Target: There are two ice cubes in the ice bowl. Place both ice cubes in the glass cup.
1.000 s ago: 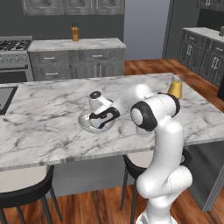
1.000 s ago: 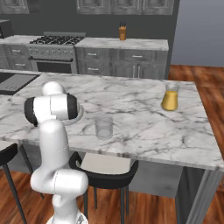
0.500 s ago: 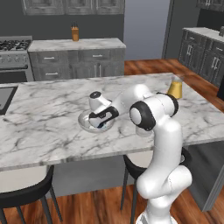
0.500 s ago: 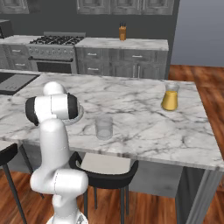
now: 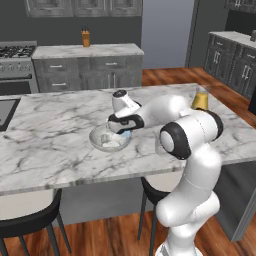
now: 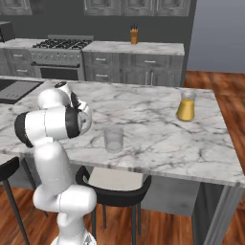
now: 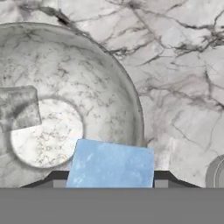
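Observation:
The ice bowl (image 5: pixel 96 140) is a wide clear dish on the marble island, seen close up in the hand view (image 7: pixel 124 87). My gripper (image 5: pixel 122 131) is raised above its right side. In the hand view the gripper (image 7: pixel 109 180) is shut on the pale blue ice cube (image 7: pixel 111 164), which spans the gap between both dark tips; this ice cube (image 5: pixel 125 134) also shows under the hand. The whitish ice cube (image 7: pixel 17 108) lies on the bowl's floor to the left, apart from the fingers. The glass cup (image 6: pixel 114 139) stands empty right of the arm, near the island's front edge.
A glass of orange-yellow liquid (image 6: pixel 185 106) stands at the island's far right (image 5: pixel 201 101). A dark inset panel (image 5: pixel 5 112) lies at the island's left end. Black stools (image 6: pixel 115 184) sit below the front edge. Bare marble spreads between bowl and cup.
The jaws have closed in from wide open onto the pale blue cube. The arm has clearly moved, and the whitish cube and the cup stay put.

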